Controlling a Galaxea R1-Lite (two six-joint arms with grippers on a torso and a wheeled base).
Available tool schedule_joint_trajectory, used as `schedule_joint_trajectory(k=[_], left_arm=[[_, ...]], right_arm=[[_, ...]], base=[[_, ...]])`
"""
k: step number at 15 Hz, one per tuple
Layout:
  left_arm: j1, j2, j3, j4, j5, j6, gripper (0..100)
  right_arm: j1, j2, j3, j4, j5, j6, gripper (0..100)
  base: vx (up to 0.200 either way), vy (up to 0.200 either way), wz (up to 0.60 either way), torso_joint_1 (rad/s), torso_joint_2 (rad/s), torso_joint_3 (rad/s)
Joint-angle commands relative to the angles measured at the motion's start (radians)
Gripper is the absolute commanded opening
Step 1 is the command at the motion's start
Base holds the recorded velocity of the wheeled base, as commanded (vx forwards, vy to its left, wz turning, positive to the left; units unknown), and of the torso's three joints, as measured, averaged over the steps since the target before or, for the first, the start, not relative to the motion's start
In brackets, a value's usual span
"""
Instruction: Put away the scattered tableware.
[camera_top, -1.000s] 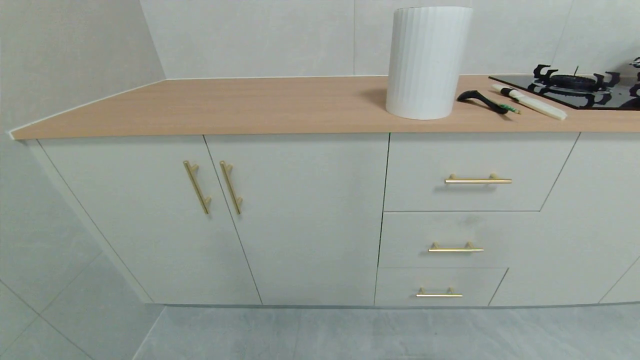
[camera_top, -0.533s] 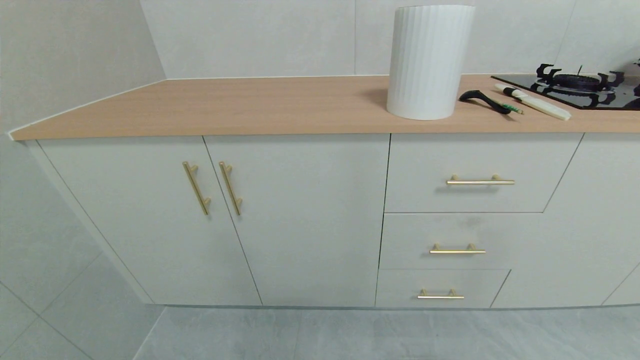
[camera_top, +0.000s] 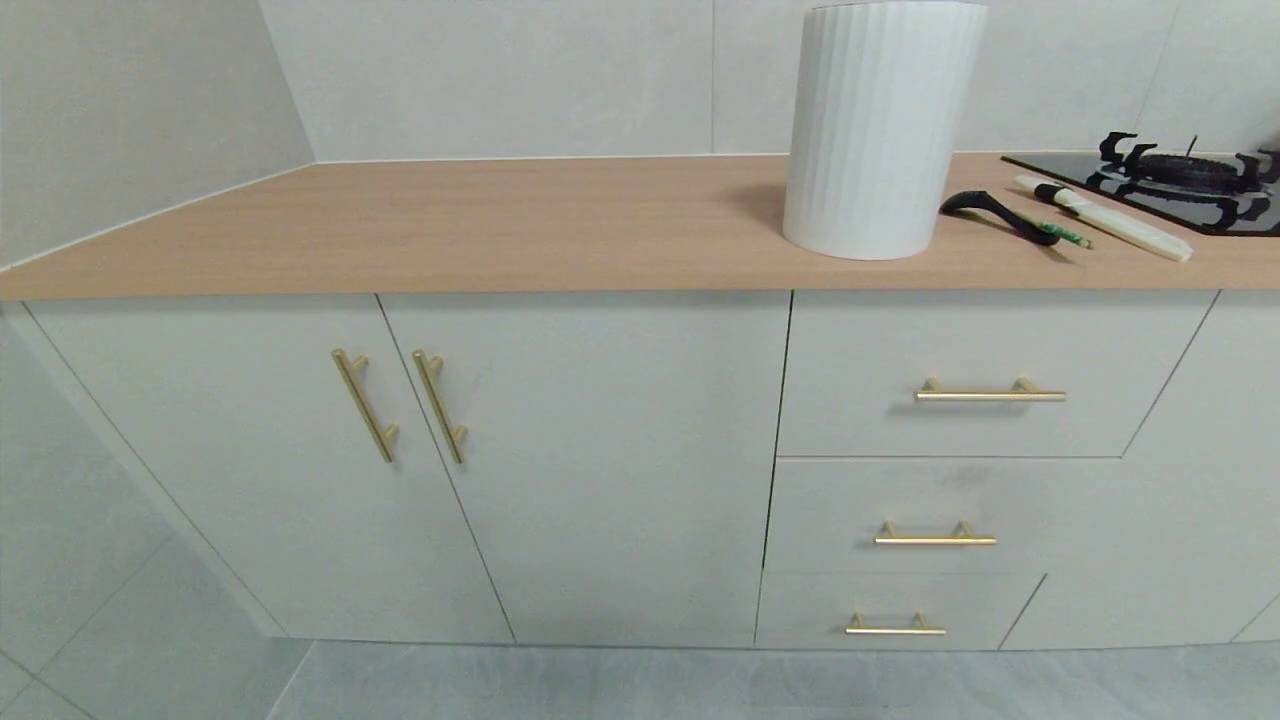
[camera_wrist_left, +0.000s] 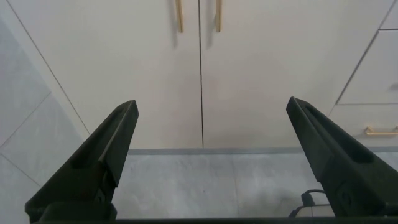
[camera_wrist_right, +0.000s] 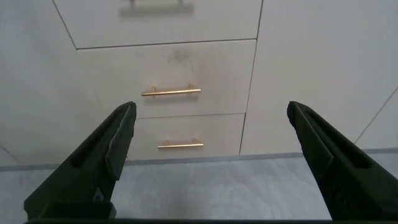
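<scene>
Two pieces lie on the countertop (camera_top: 450, 225): one black-handled tool (camera_top: 1000, 213), one long white utensil (camera_top: 1110, 220), next to one ribbed white canister (camera_top: 875, 130). Both my jaws hang released.

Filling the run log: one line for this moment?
left gripper open, empty | right gripper open, empty | utensils on counter beside canister | drawers shut

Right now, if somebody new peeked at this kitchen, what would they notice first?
Probably the tall white ribbed container standing on the wooden countertop. Just beside it, toward the stove, lie a black-handled utensil and a long white utensil. Below, gold handles shine on the pale cabinet fronts.
</scene>
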Motion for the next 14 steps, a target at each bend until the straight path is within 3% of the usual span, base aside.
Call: schedule_joint_trajectory(k=[1, 9, 12, 14], left_arm=[[0.001, 0.001, 0.000, 0.000, 0.000, 0.001, 100], [0.001, 0.001, 0.000, 0.000, 0.000, -0.001, 100], [0.001, 0.001, 0.000, 0.000, 0.000, 0.001, 100], [0.001, 0.001, 0.000, 0.000, 0.000, -0.001, 100]], right_arm=[[0.000, 0.002, 0.000, 0.001, 0.000, -0.003, 100], [0.000, 0.002, -0.002, 0.000, 0.016, -0.052, 100], [0.012, 0.055, -0.181, 0.004, 0.079, 0.015, 100], [0.029, 0.186, -0.230, 0.020, 0.107, 0.015, 100]], base=[[0.000, 0.000, 0.00, 0.000, 0.00, 0.000], [0.000, 0.000, 0.00, 0.000, 0.00, 0.000], [0.000, 0.000, 0.00, 0.000, 0.00, 0.000], [0.000, 0.000, 0.00, 0.000, 0.00, 0.000]])
